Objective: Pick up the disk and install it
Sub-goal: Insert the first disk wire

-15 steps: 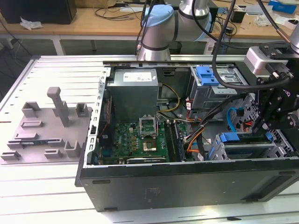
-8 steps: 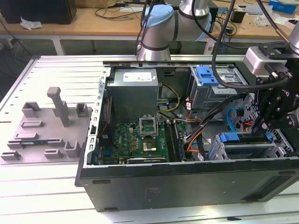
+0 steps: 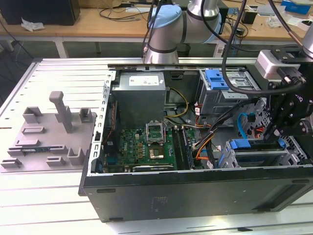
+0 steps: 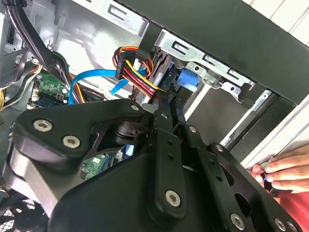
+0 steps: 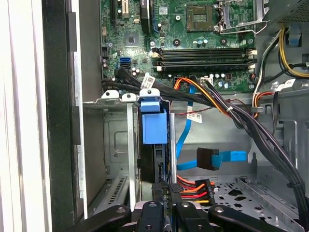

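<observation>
The disk (image 5: 153, 126) stands on edge in a slot of the metal drive cage (image 5: 116, 140), its blue carrier tab toward the motherboard. My gripper (image 5: 165, 189) is at the disk's other end, its black fingers (image 5: 158, 187) close together and shut on the disk's edge. In the second wrist view the gripper (image 4: 166, 108) points at the blue carrier (image 4: 186, 79) inside the cage. In the exterior view the gripper (image 3: 279, 134) hangs over the case's right end, above the blue carrier strip (image 3: 240, 145).
Bundled black and coloured cables (image 5: 227, 111) and a blue data cable (image 5: 227, 157) run right beside the cage. The motherboard (image 3: 146, 144), grey power supply (image 3: 139, 95) and an upper bay with a blue latch (image 3: 217, 78) occupy the case. A person's hand (image 4: 285, 169) rests outside it.
</observation>
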Available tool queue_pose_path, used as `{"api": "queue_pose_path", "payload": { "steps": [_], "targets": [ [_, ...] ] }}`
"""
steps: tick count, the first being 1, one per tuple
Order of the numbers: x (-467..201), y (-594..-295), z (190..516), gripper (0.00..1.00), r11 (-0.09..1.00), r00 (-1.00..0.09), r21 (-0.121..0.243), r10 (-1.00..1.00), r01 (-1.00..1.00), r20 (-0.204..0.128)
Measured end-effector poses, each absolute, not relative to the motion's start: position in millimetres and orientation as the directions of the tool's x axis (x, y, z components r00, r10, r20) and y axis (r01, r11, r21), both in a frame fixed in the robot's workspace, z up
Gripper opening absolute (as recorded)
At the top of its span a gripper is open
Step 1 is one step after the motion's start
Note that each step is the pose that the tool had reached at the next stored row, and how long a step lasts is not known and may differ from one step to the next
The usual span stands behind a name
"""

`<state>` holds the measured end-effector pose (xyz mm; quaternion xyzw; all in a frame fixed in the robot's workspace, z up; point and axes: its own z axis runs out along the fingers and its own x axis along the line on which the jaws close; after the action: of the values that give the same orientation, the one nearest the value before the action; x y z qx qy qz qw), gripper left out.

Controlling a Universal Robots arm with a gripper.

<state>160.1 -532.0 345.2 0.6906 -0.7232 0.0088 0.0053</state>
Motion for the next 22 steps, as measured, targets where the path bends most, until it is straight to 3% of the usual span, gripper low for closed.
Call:
{"api": "queue_pose_path", "payload": {
  "steps": [22],
  "targets": [
    [160.0,-532.0,339.1,0.16,0.046,-0.046,-0.006,-0.999,-0.999,0.020]
  ]
}}
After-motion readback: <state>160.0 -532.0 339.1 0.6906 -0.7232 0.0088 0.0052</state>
